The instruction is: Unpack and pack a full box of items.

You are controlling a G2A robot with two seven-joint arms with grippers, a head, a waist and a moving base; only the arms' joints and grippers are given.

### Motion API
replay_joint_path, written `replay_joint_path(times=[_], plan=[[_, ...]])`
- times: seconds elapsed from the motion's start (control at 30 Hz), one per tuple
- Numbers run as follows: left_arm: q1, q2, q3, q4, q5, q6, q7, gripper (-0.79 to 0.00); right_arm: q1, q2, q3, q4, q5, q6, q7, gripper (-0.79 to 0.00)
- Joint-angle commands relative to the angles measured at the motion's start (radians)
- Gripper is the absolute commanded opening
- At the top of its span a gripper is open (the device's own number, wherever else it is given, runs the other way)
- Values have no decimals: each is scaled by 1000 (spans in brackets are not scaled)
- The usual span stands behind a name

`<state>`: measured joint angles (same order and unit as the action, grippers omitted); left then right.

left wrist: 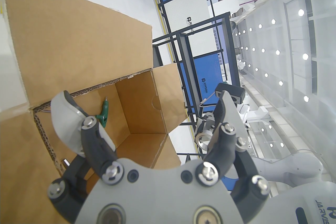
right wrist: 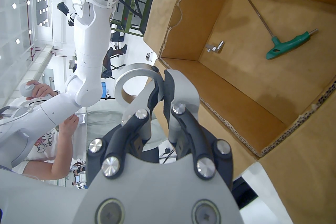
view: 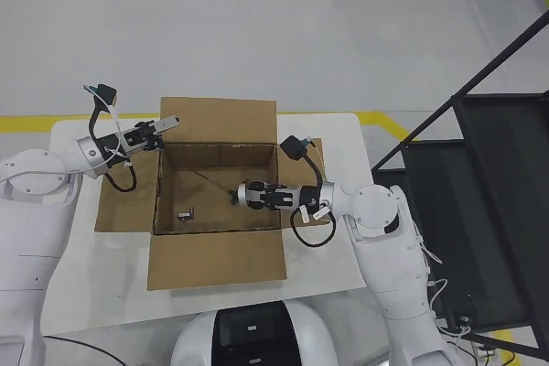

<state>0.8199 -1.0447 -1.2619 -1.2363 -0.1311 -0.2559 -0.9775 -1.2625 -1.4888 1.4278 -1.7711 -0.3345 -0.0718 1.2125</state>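
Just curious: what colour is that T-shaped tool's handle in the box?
Green handle, clearest in the right wrist view.

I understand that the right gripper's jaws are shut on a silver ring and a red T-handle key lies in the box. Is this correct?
No: the T-handle key is green, not red, as the right wrist view shows. The right gripper has its jaws shut on the silver ring, and the key lies in the box.

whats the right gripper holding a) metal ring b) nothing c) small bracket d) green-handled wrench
A: the right gripper is shut on the metal ring, while the green-handled wrench and the small bracket lie loose on the floor of the box.
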Motion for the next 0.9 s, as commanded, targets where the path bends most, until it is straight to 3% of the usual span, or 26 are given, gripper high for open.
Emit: replay_joint_path(times=[0.0, 0.23, 0.47, 0.73, 0.87], plan=[[0, 0, 0, 0, 0, 0, 0, 0, -15, 8, 24, -10, 10, 0, 12, -785], [0, 0, 0, 0, 0, 0, 0, 0, -102, 48, 233, -124, 146, 41, 135, -785], [0, 0, 0, 0, 0, 0, 0, 0, -199, 80, 464, -100, 233, 63, 95, -785], [0, 0, 0, 0, 0, 0, 0, 0, -272, 98, 512, 51, 180, 21, -46, -785], [0, 0, 0, 0, 0, 0, 0, 0, -298, 110, 497, 136, -17, 2, -157, -785]])
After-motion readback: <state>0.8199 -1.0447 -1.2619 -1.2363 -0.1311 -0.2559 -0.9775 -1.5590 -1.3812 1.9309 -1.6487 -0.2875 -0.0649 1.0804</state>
